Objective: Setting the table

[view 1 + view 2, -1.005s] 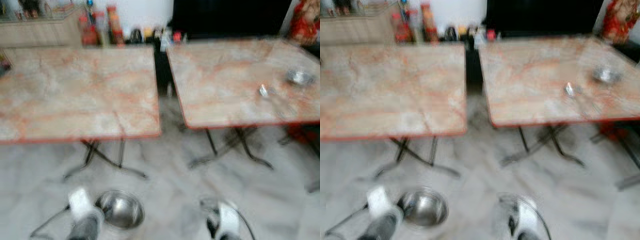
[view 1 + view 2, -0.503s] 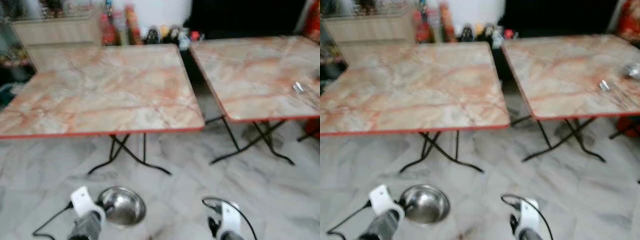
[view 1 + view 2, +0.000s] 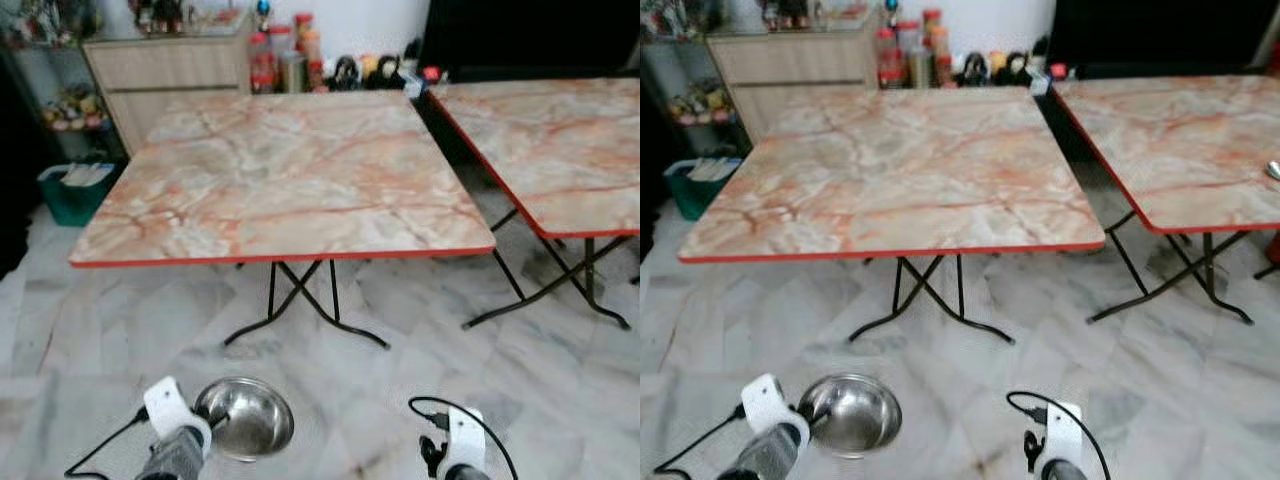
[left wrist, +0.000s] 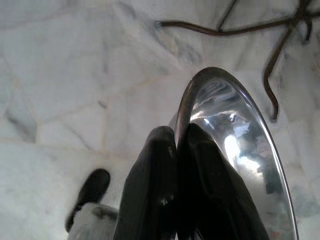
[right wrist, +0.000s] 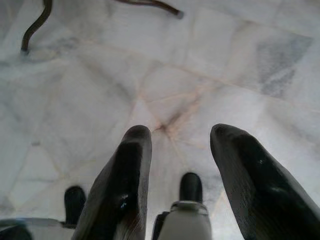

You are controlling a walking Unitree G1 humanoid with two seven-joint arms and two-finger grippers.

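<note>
Two tabletops face us; the near tabletop (image 3: 280, 170) has swung to centre since a second ago, so we're lining up. Our left gripper (image 4: 177, 150) pinches the steel bowl (image 3: 246, 417) rim above the floor; right gripper (image 5: 177, 150) fingers gape, empty.

Soft, even daylight fills the room; the head views are slightly soft overall. The marble table (image 3: 285, 175) casts a faint, diffuse shadow on the floor (image 3: 420, 360) beneath it. Behind the table, a dark recess stays underexposed. Bright glare streaks the steel bowl (image 4: 235, 145), and the fingers (image 5: 125, 190) nearest the lens are blurred.
</note>
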